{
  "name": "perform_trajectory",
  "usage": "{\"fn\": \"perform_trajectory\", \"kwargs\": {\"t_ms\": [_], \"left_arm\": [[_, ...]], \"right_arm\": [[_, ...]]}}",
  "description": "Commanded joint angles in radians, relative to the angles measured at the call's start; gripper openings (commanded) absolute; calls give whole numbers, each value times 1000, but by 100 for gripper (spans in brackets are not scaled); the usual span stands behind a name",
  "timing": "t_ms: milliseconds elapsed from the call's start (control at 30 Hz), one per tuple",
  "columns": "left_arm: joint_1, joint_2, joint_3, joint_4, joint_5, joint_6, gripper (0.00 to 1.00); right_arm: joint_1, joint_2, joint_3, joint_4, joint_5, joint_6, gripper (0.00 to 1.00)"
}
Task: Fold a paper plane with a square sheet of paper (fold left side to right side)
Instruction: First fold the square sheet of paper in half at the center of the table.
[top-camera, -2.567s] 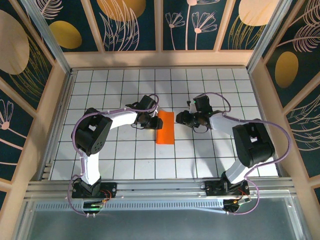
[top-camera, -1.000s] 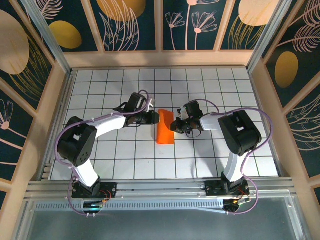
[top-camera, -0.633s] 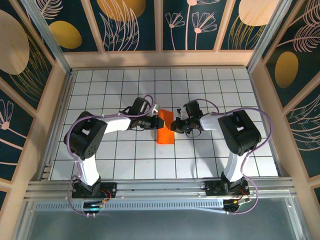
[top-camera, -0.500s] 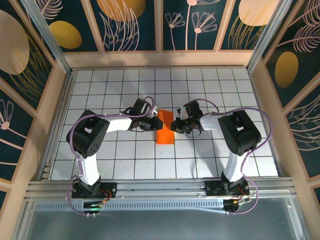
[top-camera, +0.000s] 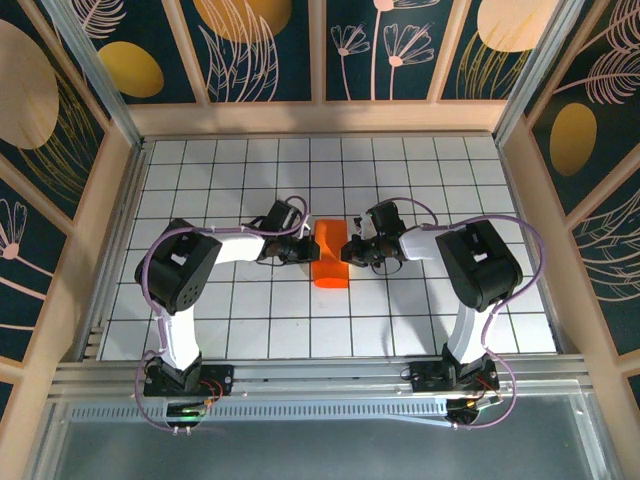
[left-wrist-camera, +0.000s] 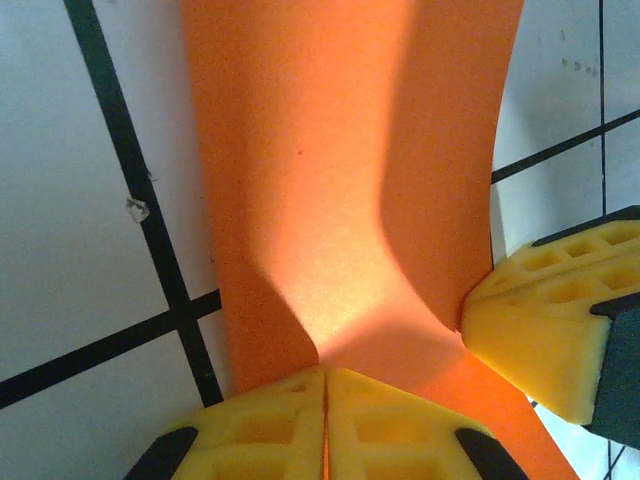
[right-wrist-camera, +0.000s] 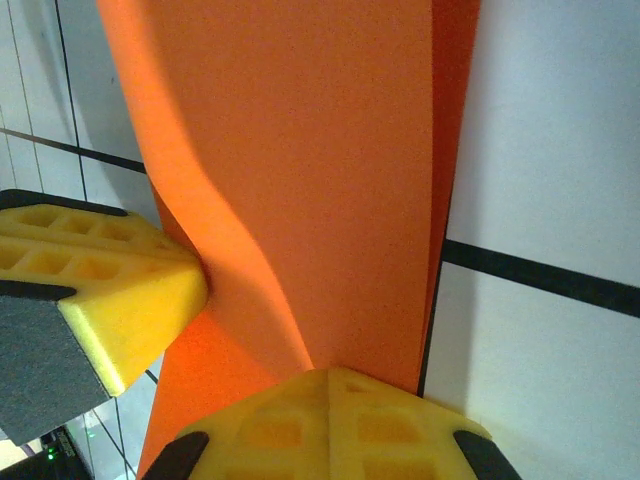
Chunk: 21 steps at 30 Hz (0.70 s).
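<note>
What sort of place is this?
Probably a robotics lab test cell: left arm and right arm bolted to a gridded table, enclosed by leaf-patterned panels, working orange paper.

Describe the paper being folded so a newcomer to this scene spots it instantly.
On the white gridded table, look mid-table where the left gripper and right gripper meet. Both pinch the sheet of orange paper, a narrow folded strip: the sole bright orange thing there.

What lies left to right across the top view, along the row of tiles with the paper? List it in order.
left arm's elbow → left gripper → orange sheet of paper → right gripper → right arm's elbow
</note>
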Motion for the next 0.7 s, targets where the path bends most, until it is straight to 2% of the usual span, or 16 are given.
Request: {"fn": "perform_trajectory", "kwargs": {"t_ms": [0,167,267,500,667], "left_arm": [[16,-10,-64,-35,-29,15,8],[83,-58,-165,51,45,-18,6],[93,-98,-174,49,48,-4,5],[84,-178,-178,147,129,-26,4],[18,-129,-125,204,185,-53,4]], "right_arm": [[3,75,-55,-136,183,-46,0],[4,70,-54,-136,181,-48,0],[5,66,-53,-131,174,-45,0],[5,62,-52,-124,168,-41,0],[6,61,-53,-125,170,-41,0]]}}
